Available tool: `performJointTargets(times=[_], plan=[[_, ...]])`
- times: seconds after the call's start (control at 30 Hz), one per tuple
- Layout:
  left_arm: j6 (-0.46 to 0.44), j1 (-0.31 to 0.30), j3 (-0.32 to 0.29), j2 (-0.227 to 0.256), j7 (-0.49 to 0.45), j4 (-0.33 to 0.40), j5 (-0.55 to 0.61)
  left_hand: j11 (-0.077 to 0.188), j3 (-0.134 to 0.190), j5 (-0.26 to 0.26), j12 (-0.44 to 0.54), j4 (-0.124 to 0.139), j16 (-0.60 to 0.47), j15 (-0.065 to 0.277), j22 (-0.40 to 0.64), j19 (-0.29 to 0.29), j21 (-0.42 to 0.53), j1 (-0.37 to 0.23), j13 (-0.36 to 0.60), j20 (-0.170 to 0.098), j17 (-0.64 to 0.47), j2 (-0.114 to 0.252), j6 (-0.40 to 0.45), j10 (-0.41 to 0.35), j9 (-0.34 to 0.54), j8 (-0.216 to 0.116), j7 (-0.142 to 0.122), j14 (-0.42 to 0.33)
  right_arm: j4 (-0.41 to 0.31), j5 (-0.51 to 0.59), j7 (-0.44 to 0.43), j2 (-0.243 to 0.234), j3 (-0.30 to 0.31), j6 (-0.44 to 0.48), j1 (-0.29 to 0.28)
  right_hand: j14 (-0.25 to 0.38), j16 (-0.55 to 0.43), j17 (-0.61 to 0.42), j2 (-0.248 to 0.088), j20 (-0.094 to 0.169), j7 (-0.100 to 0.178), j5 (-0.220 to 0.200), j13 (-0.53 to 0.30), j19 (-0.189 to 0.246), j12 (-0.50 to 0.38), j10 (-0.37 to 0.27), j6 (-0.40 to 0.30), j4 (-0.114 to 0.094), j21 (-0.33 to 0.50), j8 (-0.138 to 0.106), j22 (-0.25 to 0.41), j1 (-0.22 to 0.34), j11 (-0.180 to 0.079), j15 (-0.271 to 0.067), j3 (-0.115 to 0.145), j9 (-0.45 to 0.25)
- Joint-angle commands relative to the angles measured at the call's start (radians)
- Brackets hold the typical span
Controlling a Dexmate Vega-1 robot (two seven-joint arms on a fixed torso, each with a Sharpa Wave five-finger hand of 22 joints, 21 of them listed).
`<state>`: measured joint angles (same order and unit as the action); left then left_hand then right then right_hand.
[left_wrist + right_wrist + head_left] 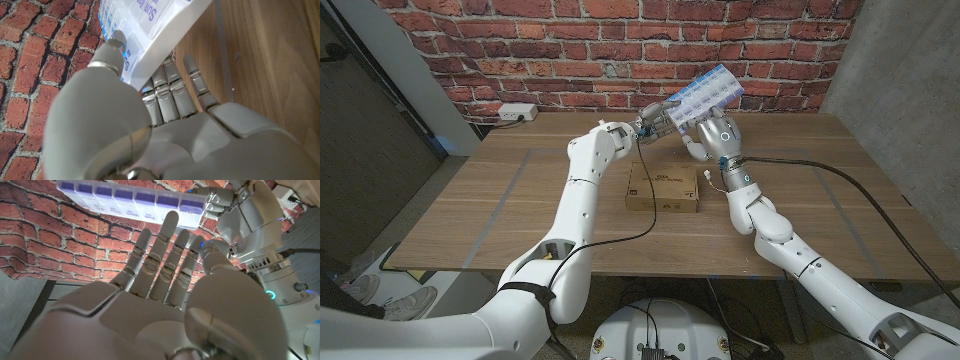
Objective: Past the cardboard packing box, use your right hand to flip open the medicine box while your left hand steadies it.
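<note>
My left hand (660,124) grips the medicine box (708,93) aloft past the cardboard packing box (663,190), toward the bench's (500,200) far edge. Right hand (712,135) is open beneath it, holding nothing; next I'd catch a lid and flip.

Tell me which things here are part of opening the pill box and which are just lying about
Part of the job:
pill box
left hand, holding it
right hand, beside it

Lying about:
cardboard box
power strip
cable
</note>
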<state>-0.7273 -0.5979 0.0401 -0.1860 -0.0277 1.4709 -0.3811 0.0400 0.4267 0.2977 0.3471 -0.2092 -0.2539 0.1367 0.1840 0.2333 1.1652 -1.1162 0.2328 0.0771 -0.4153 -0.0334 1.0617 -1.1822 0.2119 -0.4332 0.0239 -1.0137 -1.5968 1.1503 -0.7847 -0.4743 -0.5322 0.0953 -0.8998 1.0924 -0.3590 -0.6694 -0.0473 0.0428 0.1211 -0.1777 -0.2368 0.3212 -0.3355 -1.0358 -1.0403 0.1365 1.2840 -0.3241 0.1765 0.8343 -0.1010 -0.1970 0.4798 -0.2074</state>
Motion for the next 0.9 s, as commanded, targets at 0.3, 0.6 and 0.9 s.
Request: performJointTargets(times=[0.3,0.6,0.9], plan=[[-0.012,-0.031,0.007,0.0,0.003,0.063,-0.013,0.11,0.05,0.009,-0.004,0.054,0.007,0.105,0.003,-0.006,0.003,-0.074,0.045,-0.005,-0.016,0.088,0.076,-0.061,0.068,0.001,0.008,0.009,-0.027,0.004,0.051,-0.027,-0.012,0.015,-0.008,-0.004,0.003,-0.005,0.02,0.073,-0.029,-0.005,-0.03,-0.002,-0.019,-0.08,-0.113,-0.02,-0.005,-0.036,0.005,-0.069,0.019,-0.021,-0.007,0.008],[-0.024,-0.045,0.016,0.008,0.01,0.091,-0.026,0.139,0.039,0.011,-0.006,0.056,0.003,0.106,0.004,-0.006,0.004,-0.062,0.057,-0.014,-0.029,0.079,0.079,-0.055,0.067,0.003,-0.009,0.011,-0.04,0.015,0.1,-0.028,-0.017,0.023,-0.001,-0.024,0.014,-0.002,0.037,0.069,-0.043,-0.012,-0.025,-0.02,-0.006,-0.087,-0.128,-0.027,-0.01,-0.023,0.006,-0.107,0.033,-0.018,-0.009,0.019],[-0.026,-0.044,0.023,0.012,0.01,0.085,-0.028,0.146,0.035,0.014,-0.007,0.058,0.002,0.106,0.005,-0.007,0.006,-0.055,0.064,-0.017,-0.038,0.08,0.08,-0.058,0.064,0.005,-0.012,0.017,-0.029,0.021,0.095,-0.016,-0.021,0.03,0.005,-0.04,0.022,0.0,0.042,0.064,-0.032,-0.022,-0.014,-0.032,0.025,-0.053,-0.103,-0.025,-0.012,0.001,0.008,-0.117,0.023,-0.016,0.003,0.021]])
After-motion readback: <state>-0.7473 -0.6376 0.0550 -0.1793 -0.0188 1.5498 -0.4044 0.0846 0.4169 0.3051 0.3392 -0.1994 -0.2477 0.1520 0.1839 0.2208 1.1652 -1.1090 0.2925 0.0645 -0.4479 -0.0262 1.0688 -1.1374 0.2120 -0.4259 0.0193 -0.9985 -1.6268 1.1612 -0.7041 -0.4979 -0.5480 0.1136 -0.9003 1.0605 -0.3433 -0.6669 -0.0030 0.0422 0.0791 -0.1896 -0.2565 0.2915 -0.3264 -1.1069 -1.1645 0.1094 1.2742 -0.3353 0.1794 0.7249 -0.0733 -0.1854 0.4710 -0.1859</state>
